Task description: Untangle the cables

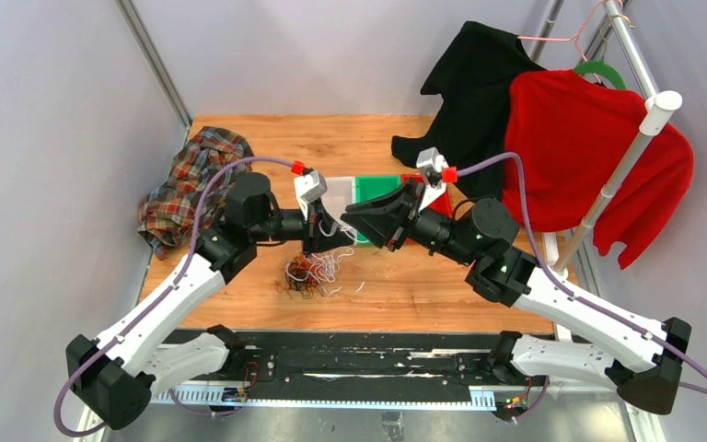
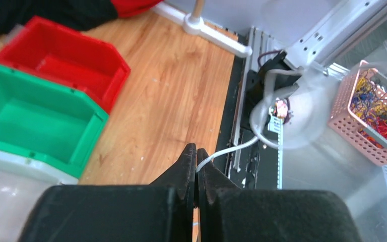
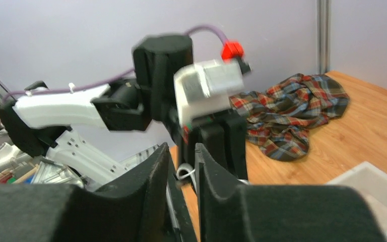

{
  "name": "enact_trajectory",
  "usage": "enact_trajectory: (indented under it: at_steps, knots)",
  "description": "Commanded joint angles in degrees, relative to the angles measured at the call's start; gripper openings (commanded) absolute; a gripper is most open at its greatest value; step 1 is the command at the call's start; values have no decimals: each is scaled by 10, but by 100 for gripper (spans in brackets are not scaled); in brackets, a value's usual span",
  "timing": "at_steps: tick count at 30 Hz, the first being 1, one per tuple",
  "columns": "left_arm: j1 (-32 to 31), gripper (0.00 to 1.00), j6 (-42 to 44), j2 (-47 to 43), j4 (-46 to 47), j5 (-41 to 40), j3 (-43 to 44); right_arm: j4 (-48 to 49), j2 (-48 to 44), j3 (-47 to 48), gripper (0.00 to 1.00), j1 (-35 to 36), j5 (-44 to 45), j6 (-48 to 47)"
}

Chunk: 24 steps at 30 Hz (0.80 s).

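On your wooden desk (image 1: 423, 285), the tangled cables (image 1: 311, 273) lie just nearer than both claws, your left claw (image 2: 197, 150) pinching one white cable (image 2: 227, 150), your right claw (image 3: 181, 151) slightly spread.

The table (image 1: 442, 285) is smooth wood, the red bin (image 2: 60, 55) and green bin (image 2: 35, 116) glossy plastic, the shirt (image 1: 191, 180) cloth, the white cable (image 2: 227, 150) smooth.

The left gripper (image 1: 320, 241) and right gripper (image 1: 354, 216) crowd each other over the table (image 1: 442, 285), with bins (image 1: 377, 187) just behind, cables (image 1: 311, 272) heaped just in front, a shirt (image 1: 189, 180) left, hanging clothes (image 1: 589, 147) right, and bare wood right of the heap.
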Motion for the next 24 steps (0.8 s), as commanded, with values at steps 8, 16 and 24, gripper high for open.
enact_trajectory:
  at_steps: [8, 16, 24]
  knots:
    - [-3, 1, 28, -37, -100, -60, 189, -150, -95, -75, 68, 10, 105, -159]
    - [-3, 1, 16, -38, -120, -68, 250, -21, -41, -135, 70, 16, 69, -191]
    - [-3, 1, 30, -17, -139, -76, 325, 132, 122, -99, 70, 52, 64, -198]
